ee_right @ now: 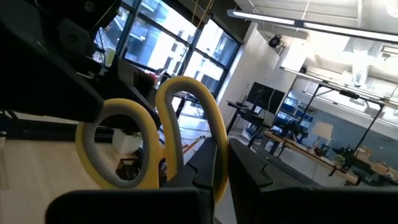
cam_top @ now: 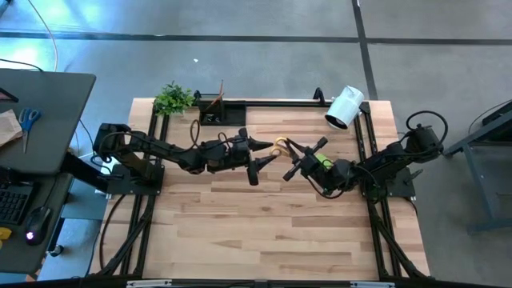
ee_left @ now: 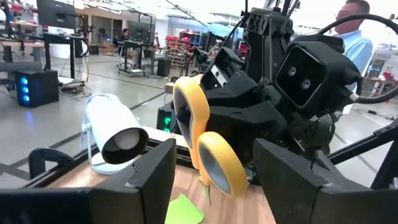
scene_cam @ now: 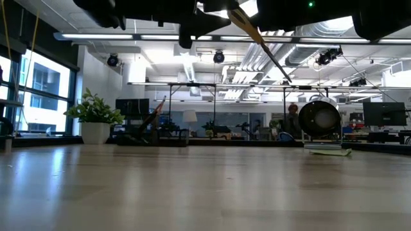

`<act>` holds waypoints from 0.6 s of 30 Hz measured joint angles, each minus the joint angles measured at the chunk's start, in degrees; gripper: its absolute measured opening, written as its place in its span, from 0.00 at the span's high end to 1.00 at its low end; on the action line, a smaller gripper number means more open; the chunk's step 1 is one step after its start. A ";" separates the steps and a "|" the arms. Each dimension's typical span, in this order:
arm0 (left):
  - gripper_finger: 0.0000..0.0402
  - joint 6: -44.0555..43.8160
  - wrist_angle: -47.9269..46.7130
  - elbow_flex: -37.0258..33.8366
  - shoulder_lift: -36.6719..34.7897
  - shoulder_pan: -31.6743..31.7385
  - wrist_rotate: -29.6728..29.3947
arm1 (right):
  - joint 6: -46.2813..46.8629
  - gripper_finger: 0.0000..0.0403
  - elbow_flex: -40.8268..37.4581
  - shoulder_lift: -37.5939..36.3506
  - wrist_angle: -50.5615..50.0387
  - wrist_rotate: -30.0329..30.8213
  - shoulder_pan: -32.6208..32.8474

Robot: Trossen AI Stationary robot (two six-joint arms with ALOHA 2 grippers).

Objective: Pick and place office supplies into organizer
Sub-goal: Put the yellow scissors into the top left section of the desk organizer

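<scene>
No text, label, brand, number or sign is being shown legibly in any view (the monitors and equipment in the room behind the table are too far off for anything on them to be read).

Bright overhead ceiling light; window glare in wrist view; near gripper fingers blurred; low view bright.

The near half of the tabletop (cam_top: pixel 264 232) lies bare and passable. Mid-tabletop, both end effectors meet around the yellow-handled scissors (cam_top: pixel 281 147), blocking passage there. Along the far edge stand the organizer (cam_top: pixel 222 111), a plant (cam_top: pixel 173 98) at the far left corner, and a white cylinder (cam_top: pixel 345 107) toward the far right.
</scene>
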 joint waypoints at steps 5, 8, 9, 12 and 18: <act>0.55 2.82 -0.69 0.00 0.00 -0.01 -2.31 | 0.03 0.97 -0.02 0.00 0.00 -1.41 -0.04; 0.62 3.34 -1.82 0.00 0.00 -0.05 -3.17 | 0.90 0.97 -0.02 0.00 -1.09 -3.17 -0.09; 0.66 3.80 -1.86 0.00 0.00 -0.07 -3.06 | 1.58 0.97 -0.02 0.00 -1.73 -3.88 -0.20; 0.81 4.81 -2.06 -0.03 0.00 -0.07 -3.03 | 3.41 0.97 -0.02 -0.01 -3.65 -4.99 -0.84; 0.94 8.84 -3.49 -0.02 -0.07 0.11 -2.98 | 2.69 0.96 -0.04 -0.02 -4.33 -2.45 -0.83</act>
